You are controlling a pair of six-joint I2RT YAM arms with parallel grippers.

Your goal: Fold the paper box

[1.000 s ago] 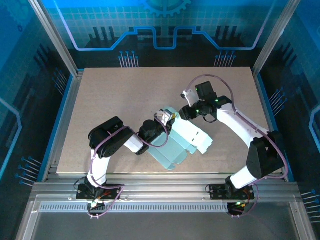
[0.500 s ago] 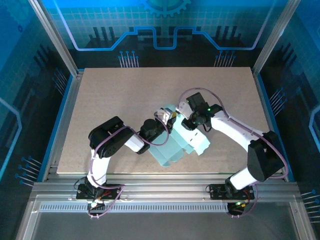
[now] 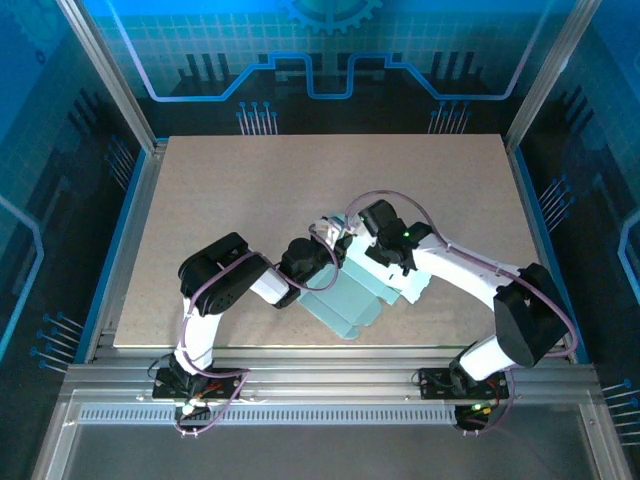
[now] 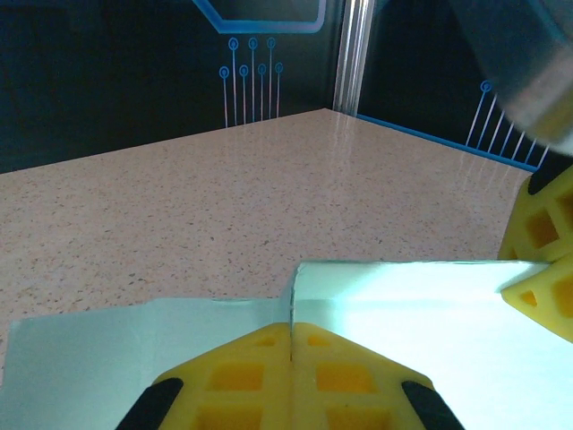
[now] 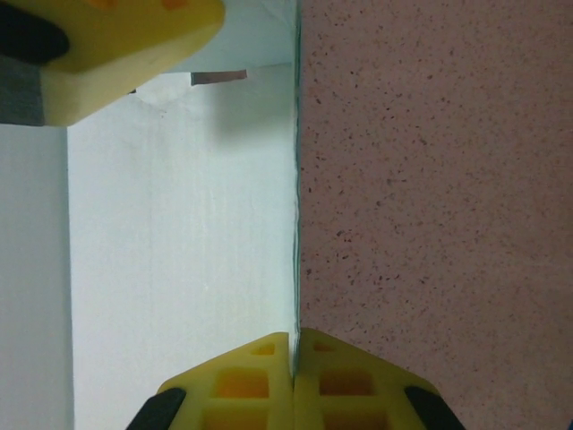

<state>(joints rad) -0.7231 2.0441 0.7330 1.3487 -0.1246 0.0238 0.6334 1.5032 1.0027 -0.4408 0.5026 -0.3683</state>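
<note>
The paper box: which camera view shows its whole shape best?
The top external view: the paper box shows nearly its whole outline, flaps included. The left wrist view gives a close strip of it pinched in the left fingers; the right wrist view, one panel whose edge the right fingers clamp.

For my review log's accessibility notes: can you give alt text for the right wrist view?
The right gripper has its yellow jaws shut on an edge of the pale mint paper box, whose card covers the left half, with the speckled table on the right. The left gripper shows yellow at top left.
</note>
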